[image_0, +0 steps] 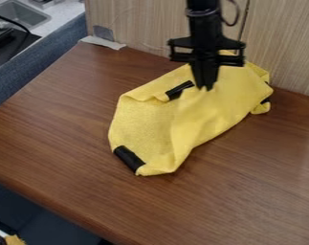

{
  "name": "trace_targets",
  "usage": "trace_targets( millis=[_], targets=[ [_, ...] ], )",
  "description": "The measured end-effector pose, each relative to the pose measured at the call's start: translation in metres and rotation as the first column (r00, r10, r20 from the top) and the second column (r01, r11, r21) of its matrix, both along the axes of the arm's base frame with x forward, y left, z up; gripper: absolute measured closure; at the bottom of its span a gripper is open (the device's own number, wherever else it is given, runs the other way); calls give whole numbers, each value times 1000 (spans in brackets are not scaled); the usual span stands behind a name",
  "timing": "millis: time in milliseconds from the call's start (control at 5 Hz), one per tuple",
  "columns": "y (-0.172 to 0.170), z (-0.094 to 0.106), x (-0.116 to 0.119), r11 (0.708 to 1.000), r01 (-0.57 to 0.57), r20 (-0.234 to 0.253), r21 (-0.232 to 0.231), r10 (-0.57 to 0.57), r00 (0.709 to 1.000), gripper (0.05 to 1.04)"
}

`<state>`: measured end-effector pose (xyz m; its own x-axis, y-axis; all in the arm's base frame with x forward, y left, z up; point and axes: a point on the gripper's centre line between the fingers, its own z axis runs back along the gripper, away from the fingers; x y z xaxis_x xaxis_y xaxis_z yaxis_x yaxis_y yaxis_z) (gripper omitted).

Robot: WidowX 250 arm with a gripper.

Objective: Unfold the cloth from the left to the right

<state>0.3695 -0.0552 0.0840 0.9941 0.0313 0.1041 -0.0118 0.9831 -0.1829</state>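
Yellow fabric cloth, partly spread, still needs unfolding towards three o'clock. Black angular gripper at twelve o'clock; cannot tell whether clenched.

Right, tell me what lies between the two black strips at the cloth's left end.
In the camera view, yellow cloth lies between the upper black strip and the lower black strip, unbroken from one to the other.
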Motion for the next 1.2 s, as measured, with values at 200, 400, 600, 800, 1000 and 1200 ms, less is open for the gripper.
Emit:
trace_targets(
  millis=[200, 400, 600, 800, 1000, 1200],
  targets=[
    [-17, 1, -11, 998, 64, 1, -4, -64, 998, 1028],
    [-42, -12, -30, 982, 188, -17, -7, -188, 982, 1028],
    [-62, -21, -44, 953, 302, -23, -5, -302, 953, 1028],
    [-77, -30, -58, 923, 385, -35, -6, -385, 922, 1028],
    [-88, -48, -69, 893, 451, -55, 0, -450, 891, 1007],
    [-88, -57, -78, 892, 451, -65, 4, -450, 891, 857]
  ],
)
